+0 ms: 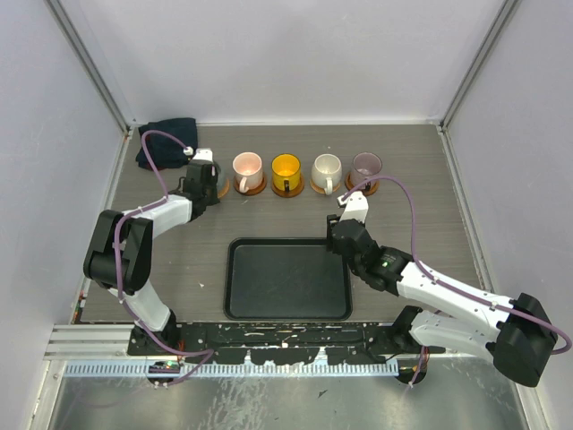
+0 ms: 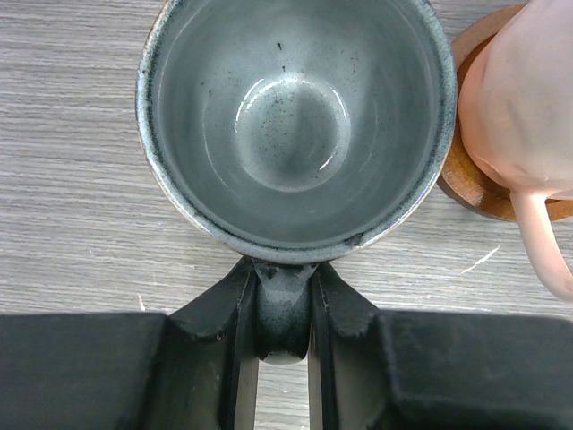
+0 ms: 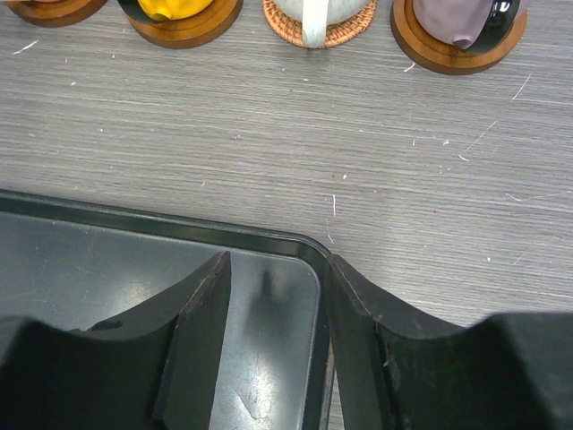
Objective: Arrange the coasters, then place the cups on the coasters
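Left pincer (image 2: 285, 291): pressed together on the handle (image 2: 285, 315) of the grey cup (image 2: 295, 116), which stands upright at the far left end of the cup row, just beside the pink cup (image 2: 519, 98). A thin brown edge shows beneath the grey cup's rim, so it appears to sit on or just over its coaster. Whether its base bears on the coaster cannot be told.

Right pincer (image 3: 277, 269): spread and holding nothing, over the far right corner of the black tray (image 1: 288, 278), well apart from the cups.

Step in hand, as judged: seating the last cup. The other four cups already stand on coasters along the far side of the bench (image 3: 269, 134).

Next move calls for:
1. Confirming the grey cup is centred and resting on its coaster.
2. Opening the left pincer enough to clear the handle.
3. Drawing back toward the near side without tugging the cup or brushing the pink cup.

Count:
- Cups: five. Grey, pink, yellow cup (image 1: 286, 167), cream cup (image 1: 326, 167), mauve cup (image 1: 366, 164), left to right.
- Coasters (image 2: 466, 179): four plainly visible and a fifth only as an edge under the grey cup.
- Trays: one, nothing on it.
- Dark cloth (image 1: 166, 141): one, at the far left corner.
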You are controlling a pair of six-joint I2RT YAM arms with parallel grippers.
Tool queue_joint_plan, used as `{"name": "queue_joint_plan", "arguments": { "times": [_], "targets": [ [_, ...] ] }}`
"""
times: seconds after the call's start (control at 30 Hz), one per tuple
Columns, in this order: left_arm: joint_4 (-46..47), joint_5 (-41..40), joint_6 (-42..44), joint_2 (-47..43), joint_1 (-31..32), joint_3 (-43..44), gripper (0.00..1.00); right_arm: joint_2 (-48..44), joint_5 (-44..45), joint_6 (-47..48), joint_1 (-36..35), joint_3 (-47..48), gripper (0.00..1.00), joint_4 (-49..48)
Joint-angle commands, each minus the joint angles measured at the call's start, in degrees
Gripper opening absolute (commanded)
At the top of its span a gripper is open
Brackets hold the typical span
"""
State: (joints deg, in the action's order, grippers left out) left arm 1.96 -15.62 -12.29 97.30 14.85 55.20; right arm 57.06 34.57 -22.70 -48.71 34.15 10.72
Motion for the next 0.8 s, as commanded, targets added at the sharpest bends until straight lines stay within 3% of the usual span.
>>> {"name": "queue_joint_plan", "arguments": {
  "times": [0.0,0.77],
  "targets": [
    [7.9,-0.9,0.7,-1.4,-0.6,3.4,0.0,0.3,-0.4,-0.3,0.2,0.3,0.51,-2.8],
    [9.3,-1.8,0.9,-4.6,-0.6,0.7,0.0,1.7,-1.7,-0.4,0.5,0.2,0.51,-4.0]
  ]
}}
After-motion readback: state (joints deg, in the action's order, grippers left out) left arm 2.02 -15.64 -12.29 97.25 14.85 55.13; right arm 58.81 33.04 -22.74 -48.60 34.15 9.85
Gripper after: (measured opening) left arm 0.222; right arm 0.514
